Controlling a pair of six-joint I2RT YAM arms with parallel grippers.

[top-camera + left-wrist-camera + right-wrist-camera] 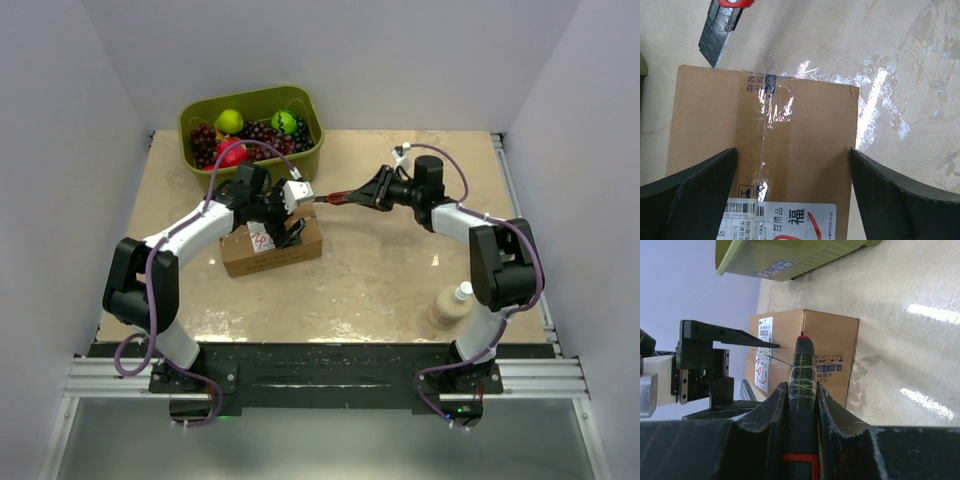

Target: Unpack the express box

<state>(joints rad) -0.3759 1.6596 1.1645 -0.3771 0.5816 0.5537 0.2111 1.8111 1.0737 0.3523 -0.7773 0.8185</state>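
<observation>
**Location.** The express box (272, 250) lies on the desk (390, 270), left of centre and just in front of the green fruit bin (250, 125). It is closed. Clear tape (771, 107) runs along the centre seam of its top, and a white label (790, 220) sits at 1 end of that face.

**Handling (judgement).** Corrugated card is stiff at the edges and corners. The box is probably light, so it may slide on the glossy desk when a blade drags through the tape. The panels would dent under a hard squeeze. The best hold is across the 2 long side walls, clear of the seam, to brace it.

**Left arm.** It is bent over the box from the left, wrist turned down. The left pincer (793, 150) is spread wide with 1 finger over the box's top and the other by its edge, and grips nothing. Contact with the box cannot be confirmed.

**Right arm.** It is stretched across toward the box, forearm low. The right pincer (801, 386) is clamped on the handle of a utility knife (335, 197). The blade (715, 40) has its tip at the box's end edge, to 1 side of the seam. Whether it touches the card cannot be told.
</observation>
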